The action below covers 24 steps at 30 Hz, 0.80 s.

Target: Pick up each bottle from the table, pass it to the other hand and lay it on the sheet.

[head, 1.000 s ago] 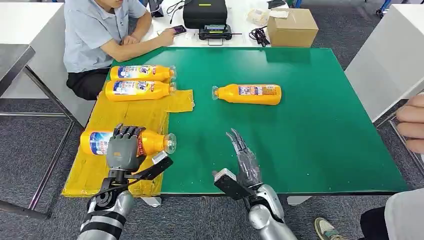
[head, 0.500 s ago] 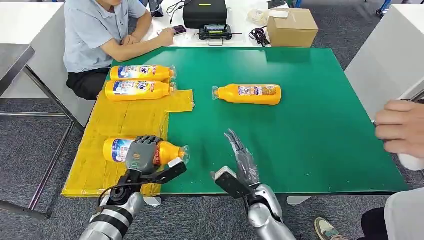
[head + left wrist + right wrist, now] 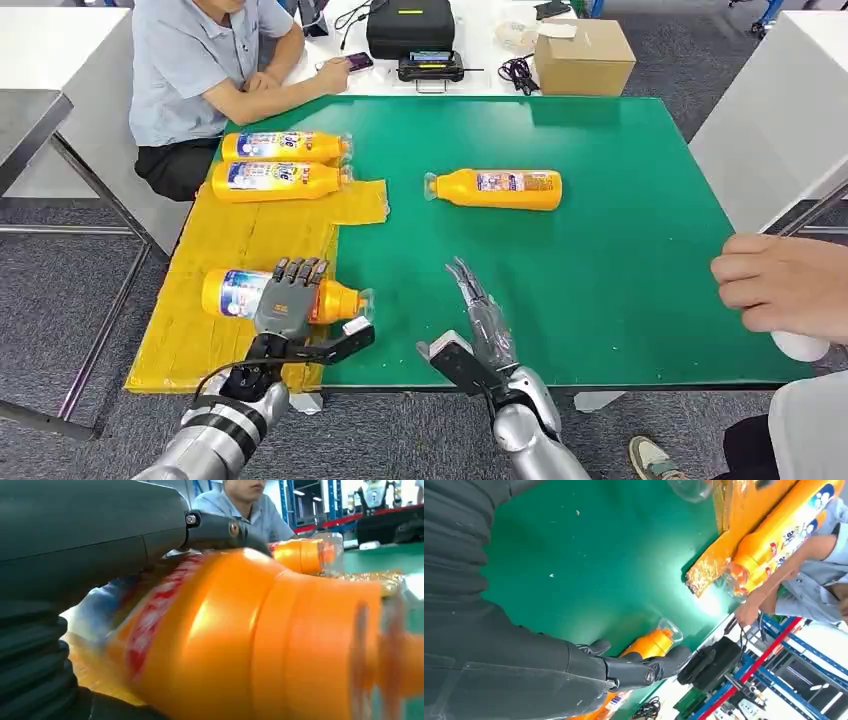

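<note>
Left hand (image 3: 288, 300) fingers extended over bottle (image 3: 240, 293), label partly hidden; right hand (image 3: 484, 318) fingers straight, holding nothing.

Orange bottles (image 3: 285, 295), yellow sheet (image 3: 250, 240), green table (image 3: 600, 260).

Bright, even overhead light. The head view is sharp, with soft shadows. The bottle (image 3: 260, 640) blurs close up; glare whitens the counter (image 3: 711, 602).

Robot lab (blue racking (image 3: 774, 675) behind)
</note>
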Available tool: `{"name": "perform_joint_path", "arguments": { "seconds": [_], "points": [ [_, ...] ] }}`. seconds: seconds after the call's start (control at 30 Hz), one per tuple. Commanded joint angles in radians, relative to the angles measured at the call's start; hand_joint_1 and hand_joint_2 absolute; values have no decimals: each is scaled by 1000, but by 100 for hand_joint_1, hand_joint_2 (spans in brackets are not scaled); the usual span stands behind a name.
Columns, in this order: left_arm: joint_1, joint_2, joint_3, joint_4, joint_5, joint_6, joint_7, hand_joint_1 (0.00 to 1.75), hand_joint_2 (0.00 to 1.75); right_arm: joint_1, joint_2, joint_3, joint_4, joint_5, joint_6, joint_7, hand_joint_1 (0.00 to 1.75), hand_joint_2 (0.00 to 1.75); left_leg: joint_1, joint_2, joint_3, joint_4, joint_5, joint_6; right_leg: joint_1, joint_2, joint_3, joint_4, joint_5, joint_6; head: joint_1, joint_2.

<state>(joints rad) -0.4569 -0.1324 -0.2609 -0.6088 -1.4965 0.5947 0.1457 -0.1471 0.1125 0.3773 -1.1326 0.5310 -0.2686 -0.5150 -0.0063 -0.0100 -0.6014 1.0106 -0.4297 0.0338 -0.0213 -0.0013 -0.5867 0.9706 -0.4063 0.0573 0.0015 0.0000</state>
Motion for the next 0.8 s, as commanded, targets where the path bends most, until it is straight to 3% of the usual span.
{"name": "perform_joint_path", "arguments": {
  "seconds": [0.03,0.33,0.8],
  "points": [
    [-37,38,-5,172,34,-102,-21,0,175,-25,-7,-44,45,-8,4,-5,0,175,0,3,5,-1,0,-2,1,2,4,-1,0,-2,0,0],
    [-47,43,-8,179,67,-242,-63,0,175,-26,-6,-52,46,-1,13,-10,0,175,2,5,10,-2,2,-4,2,4,8,-2,3,-6,0,0],
    [-33,33,-69,99,35,-167,-72,0,175,-14,-6,-62,33,17,-2,-16,0,175,1,4,14,-2,2,-4,2,3,12,-1,3,-6,0,0]
  ]
}}
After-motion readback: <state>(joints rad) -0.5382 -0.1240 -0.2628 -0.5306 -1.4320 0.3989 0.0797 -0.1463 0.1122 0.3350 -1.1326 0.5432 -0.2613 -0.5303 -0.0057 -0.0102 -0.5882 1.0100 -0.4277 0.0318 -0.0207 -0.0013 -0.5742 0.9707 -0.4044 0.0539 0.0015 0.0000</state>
